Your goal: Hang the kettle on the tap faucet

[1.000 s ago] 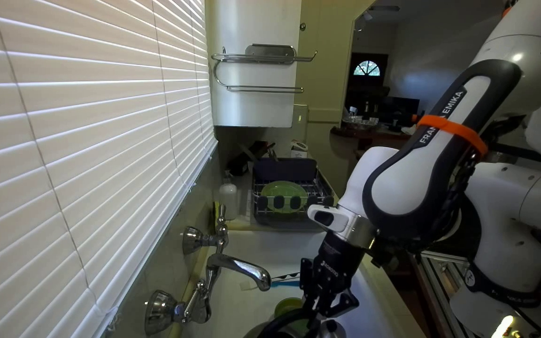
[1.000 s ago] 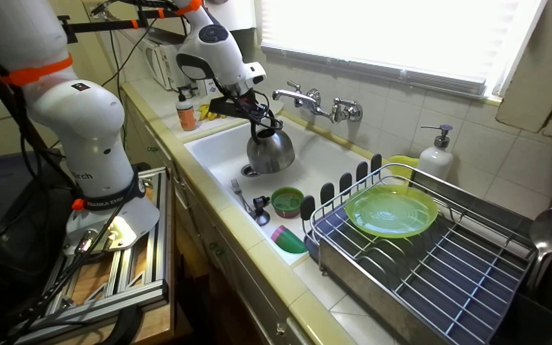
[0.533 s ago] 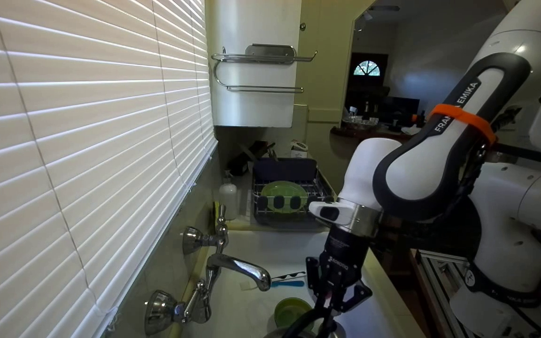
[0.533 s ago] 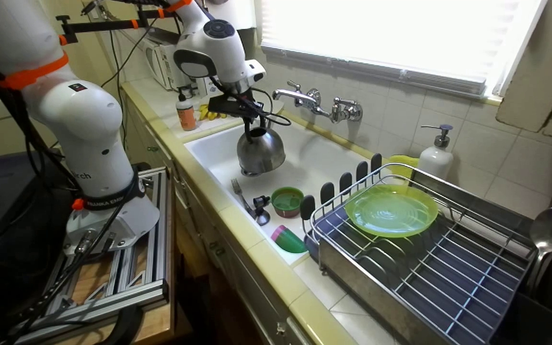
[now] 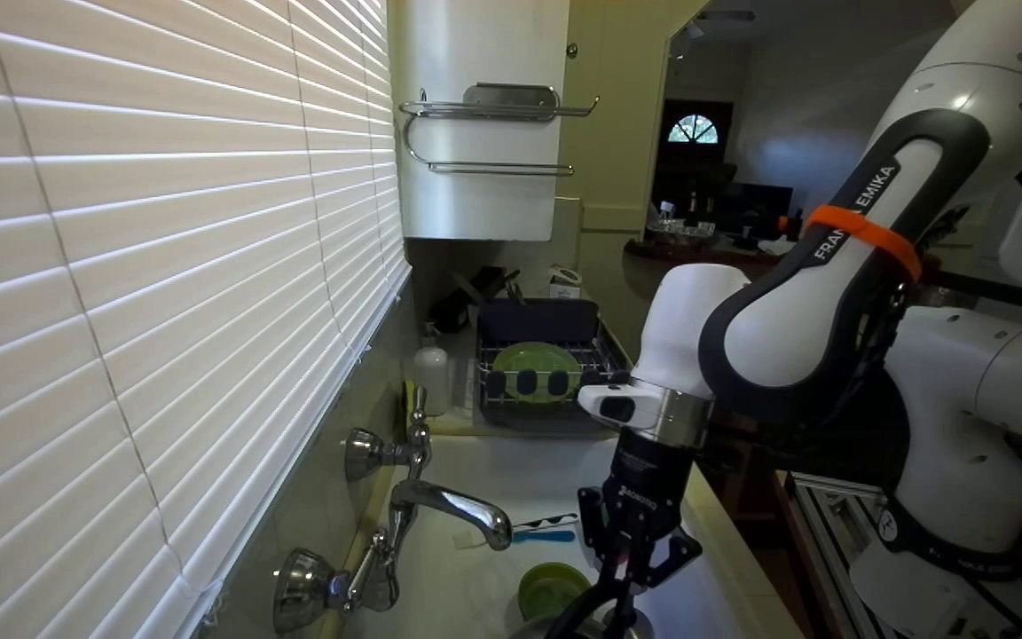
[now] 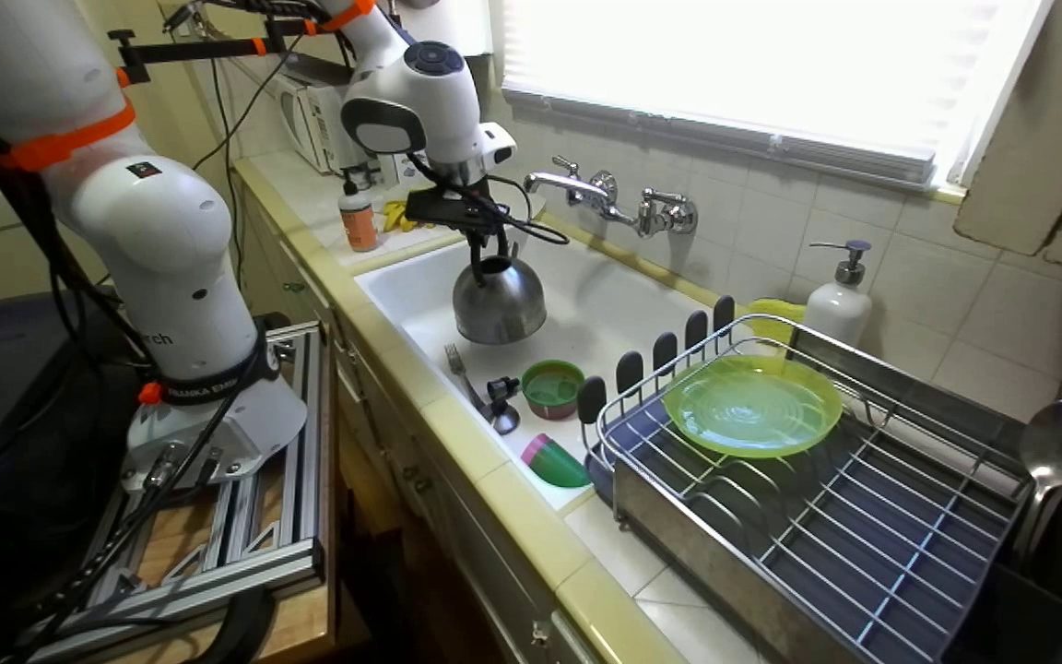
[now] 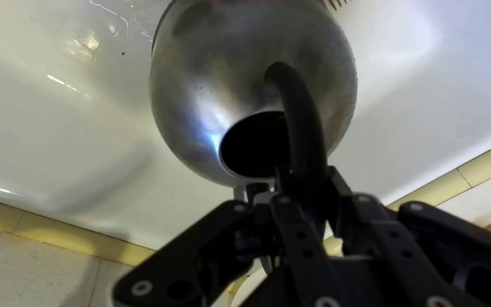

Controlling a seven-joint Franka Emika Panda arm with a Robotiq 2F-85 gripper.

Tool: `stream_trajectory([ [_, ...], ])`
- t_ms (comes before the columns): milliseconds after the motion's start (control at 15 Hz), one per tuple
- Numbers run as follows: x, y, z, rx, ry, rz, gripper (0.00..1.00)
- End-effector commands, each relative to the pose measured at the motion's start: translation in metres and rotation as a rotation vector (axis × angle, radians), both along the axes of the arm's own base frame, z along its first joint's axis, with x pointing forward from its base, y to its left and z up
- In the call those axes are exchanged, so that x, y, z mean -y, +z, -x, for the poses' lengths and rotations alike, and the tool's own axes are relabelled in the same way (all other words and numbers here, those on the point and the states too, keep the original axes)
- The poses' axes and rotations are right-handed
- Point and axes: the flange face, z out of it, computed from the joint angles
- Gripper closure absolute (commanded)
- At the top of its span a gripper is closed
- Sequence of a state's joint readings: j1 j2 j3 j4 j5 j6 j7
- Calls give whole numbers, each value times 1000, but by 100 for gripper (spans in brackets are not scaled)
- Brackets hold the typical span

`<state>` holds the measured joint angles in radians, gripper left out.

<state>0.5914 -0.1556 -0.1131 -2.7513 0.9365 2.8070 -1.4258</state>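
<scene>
Gripper (image 7: 311,183): fingers (image 7: 338,187) drawn together, parted only by the thickness of the black loop handle (image 7: 303,115) they clamp.
Loop handle: smooth and rounded in the wrist view; judged liable to pivot between the fingers, swinging the load if the arm starts or stops sharply.
Stainless-steel kettle (image 6: 499,306): at 6 o'clock from the gripper in an exterior view, near upright, over the sink (image 6: 614,304); clearance beneath its base cannot be confirmed.
Black cable (image 6: 551,230): looped at 3 o'clock from the gripper in an exterior view, towards the wall-mounted chrome faucet (image 6: 586,189); may snag there on approach.
Green bowl (image 6: 552,387): in the sink, at 5 o'clock from the kettle in an exterior view; could be struck if the grip slips.
Faucet: at 1 o'clock from the kettle in an exterior view, apart from it; hanging not yet done.
Spout (image 5: 458,504): at 10 o'clock from the fingertips in an exterior view; judged higher than the kettle, so too little lift would drive the kettle into it. Fingers crowd the loop, leaving doubtful room for entry.
Spout tip (image 5: 499,534): smooth, turned down; the handle could slide off on release if seated too near the end.
</scene>
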Motion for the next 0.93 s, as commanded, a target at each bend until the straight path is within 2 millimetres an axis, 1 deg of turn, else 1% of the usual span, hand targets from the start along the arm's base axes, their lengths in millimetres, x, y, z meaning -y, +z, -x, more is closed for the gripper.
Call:
stream_trajectory([
  [0,4,-1,-3,1,5,9,95],
  [267,15,1,-11,15,16,35,95],
  [533,27,12,-19,35,23,28,95],
  [867,28,31,-31,49,31,-5,95],
])
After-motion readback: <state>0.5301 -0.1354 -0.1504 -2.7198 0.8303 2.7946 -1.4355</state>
